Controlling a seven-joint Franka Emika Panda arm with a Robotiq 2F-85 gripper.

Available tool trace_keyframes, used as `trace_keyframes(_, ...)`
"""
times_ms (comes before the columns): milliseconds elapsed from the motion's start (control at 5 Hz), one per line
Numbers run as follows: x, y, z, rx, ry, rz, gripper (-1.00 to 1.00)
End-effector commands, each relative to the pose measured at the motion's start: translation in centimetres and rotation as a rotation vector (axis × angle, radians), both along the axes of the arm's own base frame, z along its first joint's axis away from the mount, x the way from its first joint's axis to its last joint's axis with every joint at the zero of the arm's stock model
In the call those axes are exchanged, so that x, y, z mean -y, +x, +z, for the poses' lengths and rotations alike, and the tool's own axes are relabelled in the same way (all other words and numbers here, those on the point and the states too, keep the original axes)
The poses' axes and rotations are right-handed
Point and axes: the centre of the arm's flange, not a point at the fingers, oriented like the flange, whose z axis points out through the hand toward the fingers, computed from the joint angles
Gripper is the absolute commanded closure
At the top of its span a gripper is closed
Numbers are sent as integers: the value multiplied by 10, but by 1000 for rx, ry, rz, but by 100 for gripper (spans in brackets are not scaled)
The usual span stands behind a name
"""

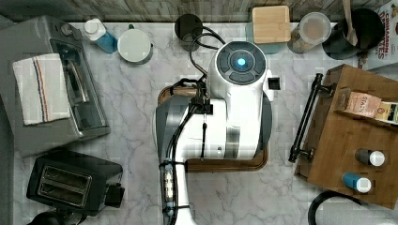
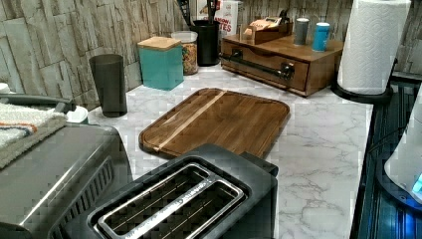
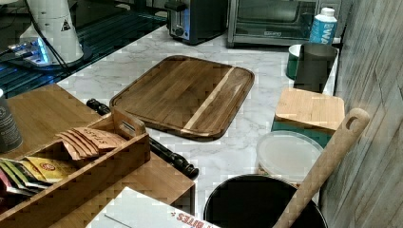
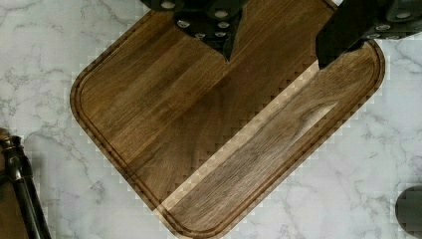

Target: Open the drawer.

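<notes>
Two black fingers (image 4: pixel 343 35) of the claw (image 4: pixel 278 42) sit closest to the wrist camera, spread wide with bare board between them and gripping nothing. Beneath the claw lies a rounded-corner wooden serving tray (image 4: pixel 199 129) with a pale stripe, flat on the marble tabletop (image 1: pixel 126 122). The white arm (image 1: pixel 234 98) stands over this tray in the top view. The drawer (image 2: pixel 263 62) sits closed in its wooden box cabinet (image 1: pixel 356 159), at the top view's right edge, well apart from the claw. Its long black bar handle (image 1: pixel 307 117) runs across the drawer front, facing the tray. On the cabinet top stand a tea-bag holder (image 3: pixel 71 166) and two small shakers (image 2: pixel 311 32). At the top view's left are a toaster oven (image 1: pixel 70 93) with a folded towel (image 1: pixel 40 86) on it and a black two-slot toaster (image 1: pixel 70 180). A teal canister with a wooden lid (image 2: pixel 161 59) stands against the stone wall in the left view, and a paper towel roll (image 2: pixel 370 45) stands at the left view's right of the cabinet.
</notes>
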Motion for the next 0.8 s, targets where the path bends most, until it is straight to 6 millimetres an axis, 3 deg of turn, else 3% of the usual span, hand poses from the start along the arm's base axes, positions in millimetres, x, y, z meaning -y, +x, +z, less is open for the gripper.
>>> trace_keyframes(200,1,-2,-6,-12,0,-1,-100)
trace_keyframes(400,1,-2,-6,-12,0,-1,-100)
trace_keyframes(800,56,5,-49,88,-115,107,-100)
